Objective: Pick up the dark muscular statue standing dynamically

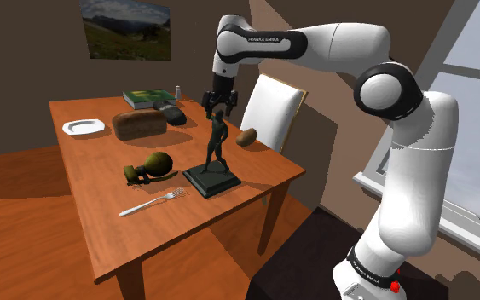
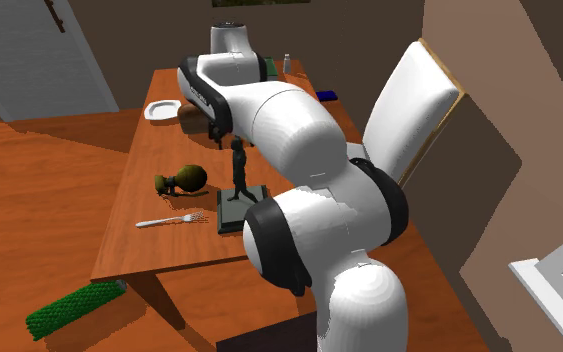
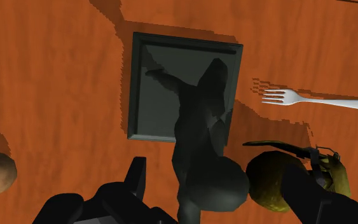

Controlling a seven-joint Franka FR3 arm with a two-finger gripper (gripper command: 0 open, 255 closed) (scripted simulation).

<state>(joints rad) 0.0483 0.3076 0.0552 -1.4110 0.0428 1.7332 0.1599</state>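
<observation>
The dark muscular statue [image 1: 217, 141] [image 2: 239, 170] stands upright on a square dark base [image 1: 211, 180] near the wooden table's [image 1: 101, 170] chair-side edge. My black gripper [image 1: 218, 106] hangs directly above it, open, with the fingers level with the statue's head and one on either side. In the wrist view the statue [image 3: 199, 140] rises between the two fingers [image 3: 136, 178] of the gripper [image 3: 215, 173]. They stand apart and do not touch it.
An olive gourd-shaped object [image 1: 153, 164] [image 3: 279, 181] and a fork [image 1: 153, 203] [image 3: 317, 100] lie beside the base. A potato [image 1: 246, 136], bread loaf [image 1: 140, 125], plate [image 1: 84, 127] and books [image 1: 148, 98] sit farther back. A white chair [image 1: 268, 111] stands at the table's side.
</observation>
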